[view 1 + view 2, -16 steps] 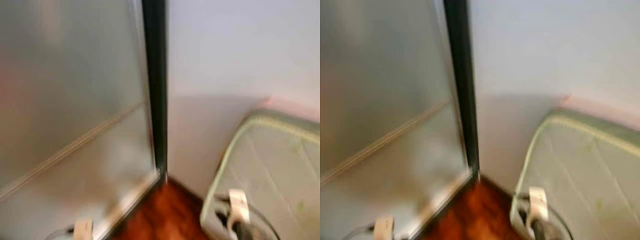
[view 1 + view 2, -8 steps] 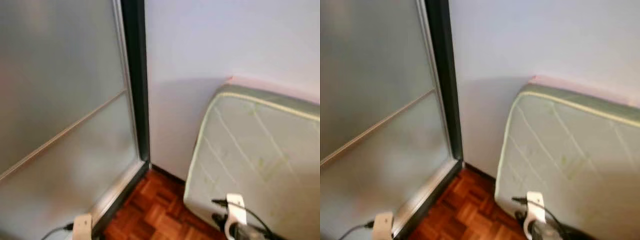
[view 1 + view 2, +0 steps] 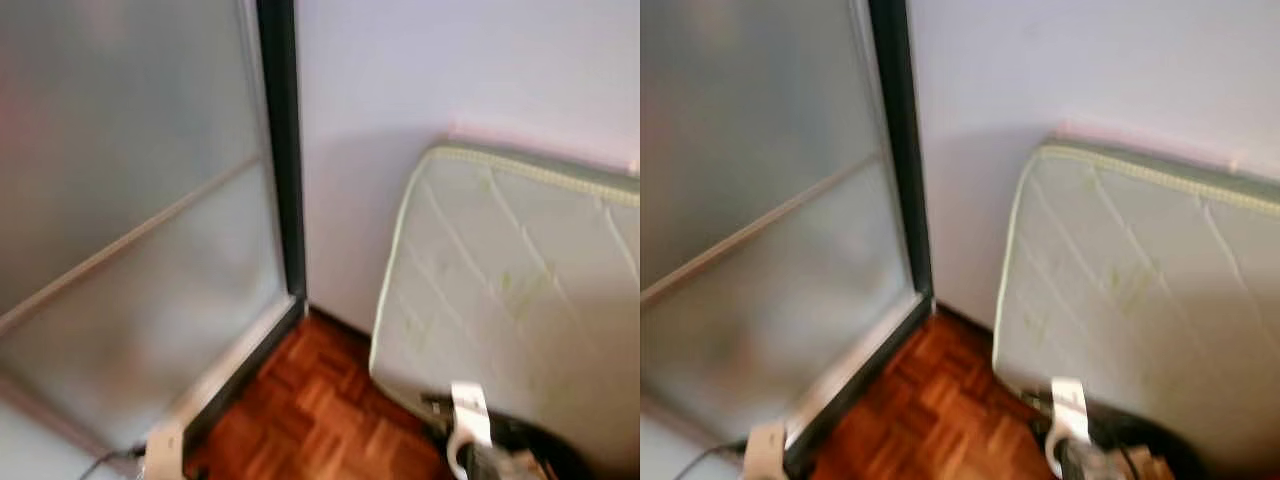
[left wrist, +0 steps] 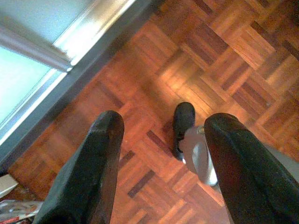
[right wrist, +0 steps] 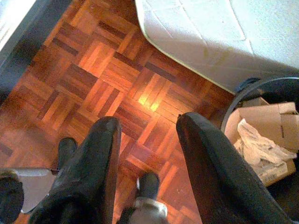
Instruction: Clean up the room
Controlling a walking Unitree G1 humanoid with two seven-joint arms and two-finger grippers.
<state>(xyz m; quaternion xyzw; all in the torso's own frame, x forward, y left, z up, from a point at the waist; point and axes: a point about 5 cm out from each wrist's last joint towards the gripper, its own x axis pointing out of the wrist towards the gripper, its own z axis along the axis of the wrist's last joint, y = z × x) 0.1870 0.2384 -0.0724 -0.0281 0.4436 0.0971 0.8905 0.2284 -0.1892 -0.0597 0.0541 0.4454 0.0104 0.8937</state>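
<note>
Reddish-brown parquet floor (image 5: pixel 117 70) — pale quilted, green-trimmed mattress (image 3: pixel 520 280).

The bin (image 5: pixel 261 135) and mattress (image 3: pixel 520 290) are cut off by frame edges.

One mattress (image 3: pixel 520 290) leans on edge against the wall. One frosted sliding door (image 3: pixel 130 210) stands in one dark frame (image 3: pixel 283 150). One black bin (image 5: pixel 261 140) sits just beside the outer finger of the right gripper (image 5: pixel 147 140), and it holds one cardboard box (image 5: pixel 264 119) and one wad of crumpled paper (image 5: pixel 259 147). Two grippers count in all, the left gripper (image 4: pixel 161 135) being the other, each with two black fingers spread apart over the parquet floor (image 5: pixel 107 79).
</note>
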